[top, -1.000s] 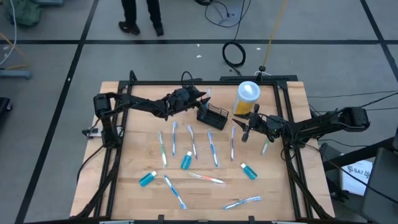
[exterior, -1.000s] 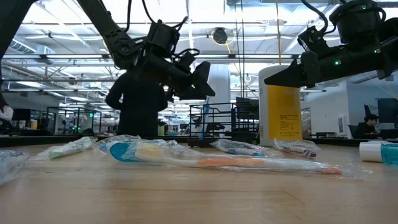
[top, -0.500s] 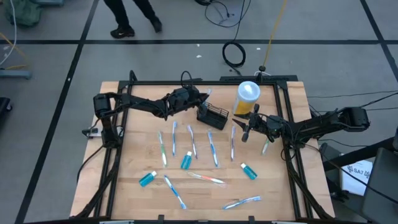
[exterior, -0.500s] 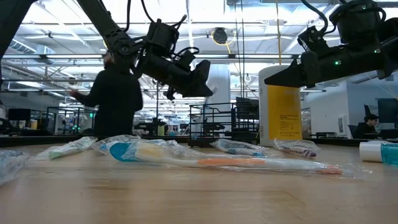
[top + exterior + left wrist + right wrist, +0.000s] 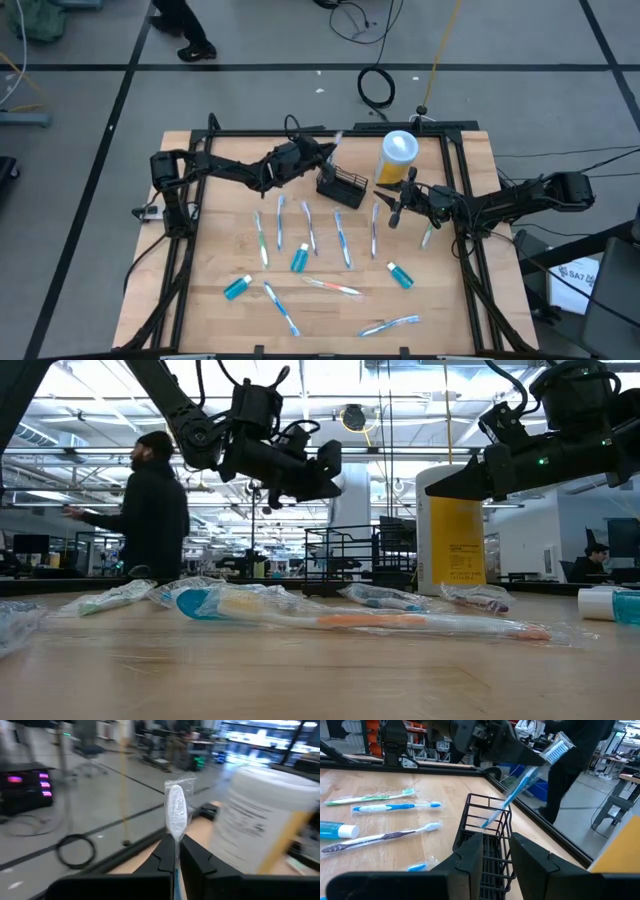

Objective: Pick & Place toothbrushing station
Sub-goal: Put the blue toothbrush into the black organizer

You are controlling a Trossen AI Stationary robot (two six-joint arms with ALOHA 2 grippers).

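Overhead, black caddy (image 5: 341,187) upright, long axis diagonal

Small black wire-mesh toothbrushing station (image 5: 341,186) stands upright near table's rear.

Basket (image 5: 341,186) between both arms, toothbrushes (image 5: 308,228) before it

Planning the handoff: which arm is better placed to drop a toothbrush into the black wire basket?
Left. Its gripper is shut on a wrapped toothbrush angled into the basket; the right gripper hovers beside it.
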